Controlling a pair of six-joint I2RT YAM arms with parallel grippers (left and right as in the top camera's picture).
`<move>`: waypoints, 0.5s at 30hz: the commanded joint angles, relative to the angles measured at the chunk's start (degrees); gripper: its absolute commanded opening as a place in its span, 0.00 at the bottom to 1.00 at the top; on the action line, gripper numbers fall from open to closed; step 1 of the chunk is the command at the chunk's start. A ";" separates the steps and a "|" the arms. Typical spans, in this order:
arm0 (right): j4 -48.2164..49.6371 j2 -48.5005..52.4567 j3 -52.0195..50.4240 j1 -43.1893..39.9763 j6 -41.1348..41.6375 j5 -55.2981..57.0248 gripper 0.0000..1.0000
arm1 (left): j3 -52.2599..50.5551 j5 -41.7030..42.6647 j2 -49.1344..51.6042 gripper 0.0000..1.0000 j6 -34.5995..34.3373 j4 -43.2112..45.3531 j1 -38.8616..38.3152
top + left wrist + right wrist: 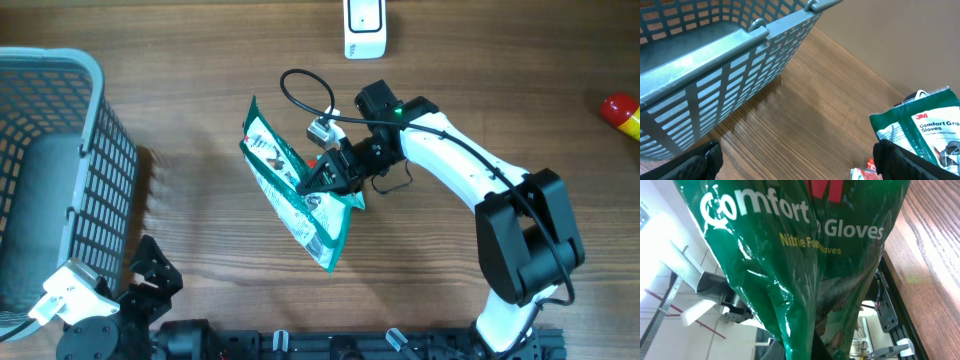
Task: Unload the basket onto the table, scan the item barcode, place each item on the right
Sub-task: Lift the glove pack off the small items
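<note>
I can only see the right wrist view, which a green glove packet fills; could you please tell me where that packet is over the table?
Observer: The right gripper holds the glove packet over the middle of the table, clamped near the packet's right edge.
Operator: Thank you. Is anything like a scanner nearby?
Observer: A white device stands at the far edge, beyond the packet; I cannot confirm that it is a scanner.
Operator: And the left arm?
Observer: The left gripper is open beside the grey basket, clear of the packet.
</note>
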 commanded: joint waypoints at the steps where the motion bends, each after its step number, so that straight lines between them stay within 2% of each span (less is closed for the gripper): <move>1: 0.42 -0.02 0.09 0.13 1.09 -2.47 0.04 | 0.00 -0.35 -0.37 1.00 0.44 0.09 0.35; 15: 0.44 -0.02 0.09 0.13 1.27 3.50 0.04 | 0.00 -0.35 -0.37 1.00 0.44 0.09 0.35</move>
